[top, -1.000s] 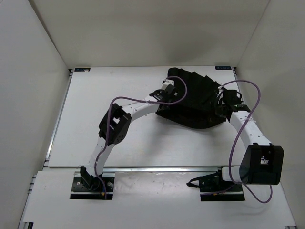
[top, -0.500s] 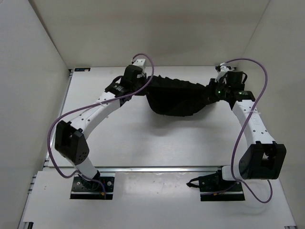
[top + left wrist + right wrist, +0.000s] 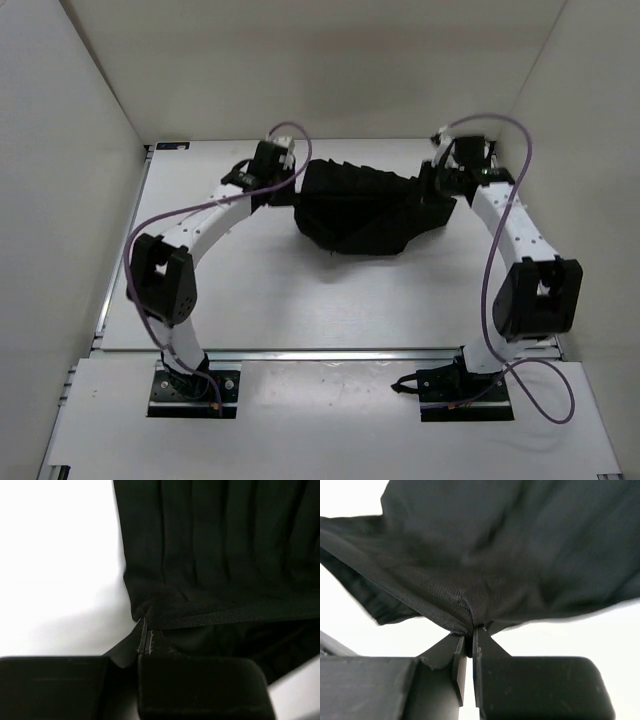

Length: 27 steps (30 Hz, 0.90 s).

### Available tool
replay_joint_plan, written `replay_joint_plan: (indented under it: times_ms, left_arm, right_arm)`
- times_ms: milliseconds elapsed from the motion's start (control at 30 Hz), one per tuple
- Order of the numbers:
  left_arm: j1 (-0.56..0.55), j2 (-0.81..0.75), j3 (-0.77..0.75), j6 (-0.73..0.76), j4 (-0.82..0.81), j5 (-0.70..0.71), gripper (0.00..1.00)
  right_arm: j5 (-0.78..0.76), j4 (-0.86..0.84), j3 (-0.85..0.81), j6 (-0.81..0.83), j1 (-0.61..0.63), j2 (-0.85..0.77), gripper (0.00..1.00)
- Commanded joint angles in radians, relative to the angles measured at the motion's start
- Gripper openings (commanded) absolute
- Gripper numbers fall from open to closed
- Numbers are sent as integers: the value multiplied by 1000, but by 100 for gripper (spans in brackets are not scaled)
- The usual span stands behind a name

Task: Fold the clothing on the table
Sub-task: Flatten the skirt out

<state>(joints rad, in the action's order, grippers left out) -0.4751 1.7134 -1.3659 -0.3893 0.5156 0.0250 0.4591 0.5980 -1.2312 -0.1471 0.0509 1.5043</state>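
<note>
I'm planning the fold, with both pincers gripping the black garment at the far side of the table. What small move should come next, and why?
The left pincer and right pincer are each shut on an edge of the clothing, which sags rumpled between them over the table. Probably ease them slightly apart next, since it looks too slack to lay flat.

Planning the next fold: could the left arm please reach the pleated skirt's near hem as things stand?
Probably not yet: the left gripper has its jaws shut on the pleated skirt at its far-left corner.
</note>
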Motion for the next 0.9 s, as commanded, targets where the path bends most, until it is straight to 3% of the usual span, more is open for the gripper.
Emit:
replay_joint_plan:
  times_ms: [0, 33, 67, 133, 167, 233, 300, 367, 433, 500, 633, 733, 867]
  left_arm:
    - [128, 96, -286, 62, 95, 220, 0]
    - [136, 121, -441, 67, 127, 228, 0]
    - [135, 180, -608, 82, 144, 239, 0]
    - [130, 202, -804, 107, 149, 265, 0]
    - [119, 193, -859, 121, 111, 291, 0]
    - [86, 103, -819, 150, 23, 364, 0]
    - [58, 14, -637, 208, -101, 418, 0]
    - [41, -55, -487, 217, -124, 437, 0]
    - [43, -118, -340, 182, -103, 429, 0]
    - [43, -194, -94, 140, -74, 412, 0]
    - [-6, -433, 283, 32, -6, 380, 0]
    - [-48, -581, 437, -54, 127, 299, 0]
    - [-60, -681, 488, -128, 219, 225, 0]
  right_arm:
    - [-201, 2, -425, 66, -86, 116, 0]
    - [-194, 34, -504, 73, -89, 179, 0]
    - [-212, 64, -735, 80, -89, 219, 0]
    - [-220, 66, -870, 74, -86, 246, 1]
    - [-203, 30, -881, 67, -85, 238, 0]
    - [-227, -42, -794, 98, -79, 147, 0]
    - [-314, -111, -657, 141, -57, 67, 0]
    - [-344, -125, -447, 167, -59, -27, 0]
    - [-307, -142, -260, 153, -101, -103, 0]
    - [-310, -152, -60, 158, -99, -188, 0]
    - [-297, -81, 295, 114, -28, -381, 0]
    - [-252, 28, 416, 46, 20, -484, 0]
    - [-168, 63, 464, -5, 11, -588, 0]
